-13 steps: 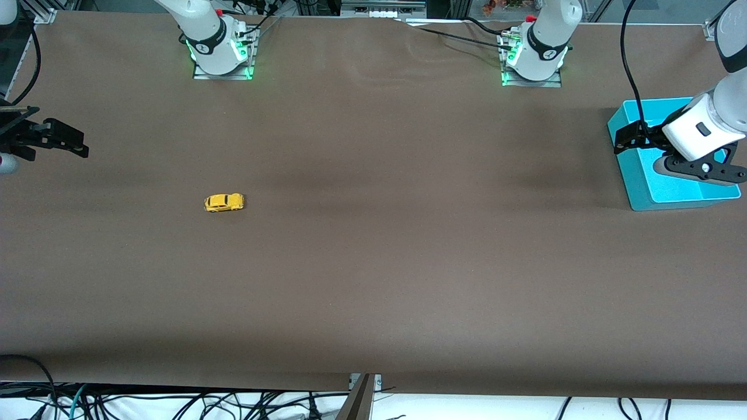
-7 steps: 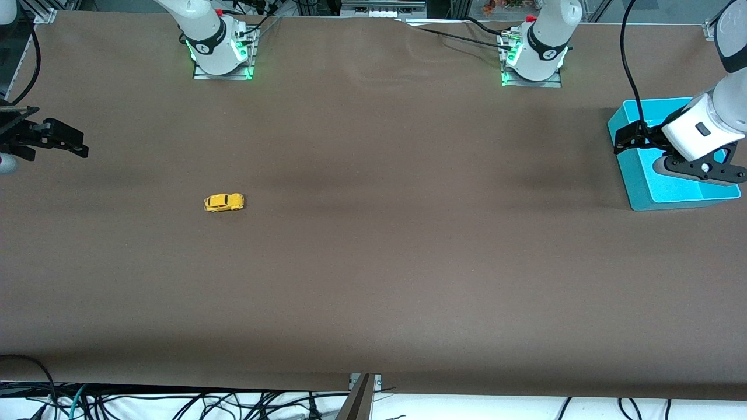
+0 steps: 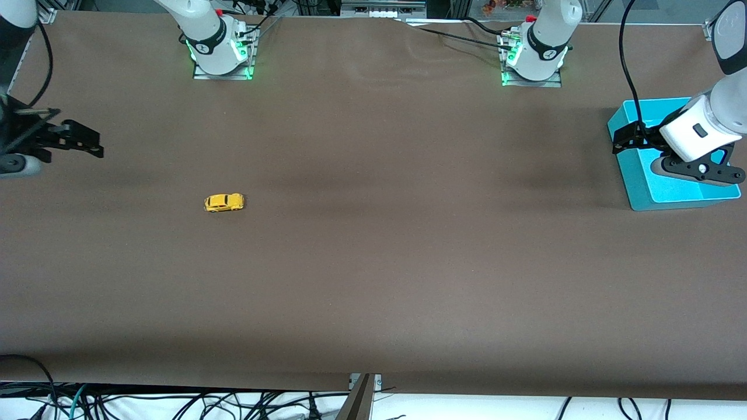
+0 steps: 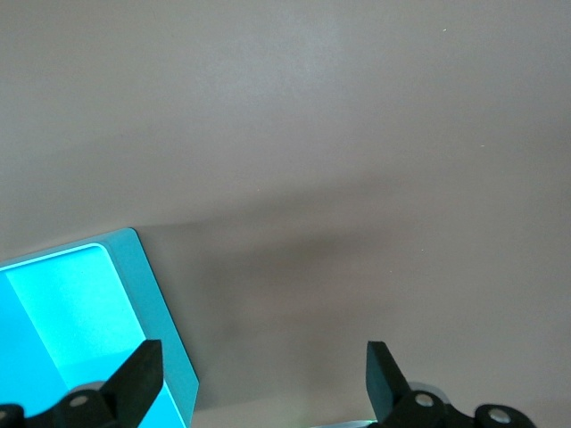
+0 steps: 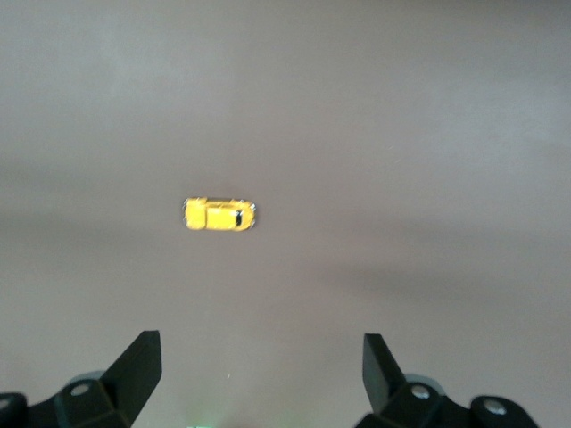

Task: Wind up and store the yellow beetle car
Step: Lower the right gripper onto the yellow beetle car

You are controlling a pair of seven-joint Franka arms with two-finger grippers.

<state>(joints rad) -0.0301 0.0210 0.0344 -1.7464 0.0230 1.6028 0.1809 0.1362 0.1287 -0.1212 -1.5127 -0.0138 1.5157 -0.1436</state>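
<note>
The yellow beetle car (image 3: 224, 202) stands on its wheels on the brown table surface (image 3: 373, 262), in the left half of the front view and slightly above mid-height. It lies toward the right arm's end of the table, well apart from both grippers, with its long axis running along the table's length. Nothing touches it. In the right wrist view the car (image 5: 219, 215) appears left of frame centre, above the 2 fingertips.

The right gripper (image 3: 81, 143) is at the left edge of the front view, in the upper third of the frame, over the bare table surface at the right arm's end. Its fingers stand wide apart and hold nothing; the right wrist view shows both fingertips (image 5: 138, 366) separated, with only table surface between them.

The left gripper (image 3: 627, 137) is at the right edge of the front view, in the upper third of the frame, over the rim of the turquoise bin (image 3: 642, 181). Its fingers are likewise spread apart and empty. In the left wrist view 1 fingertip (image 4: 141, 373) sits over the bin's corner (image 4: 152, 294) at the lower left of the frame, and the other fingertip sits over the table surface at the lower right.

The turquoise bin rests on the table at the left arm's end. The visible part of its interior contains no object. The 2 arm bases (image 3: 219, 52) stand along the top edge of the front view, each showing green lights.
</note>
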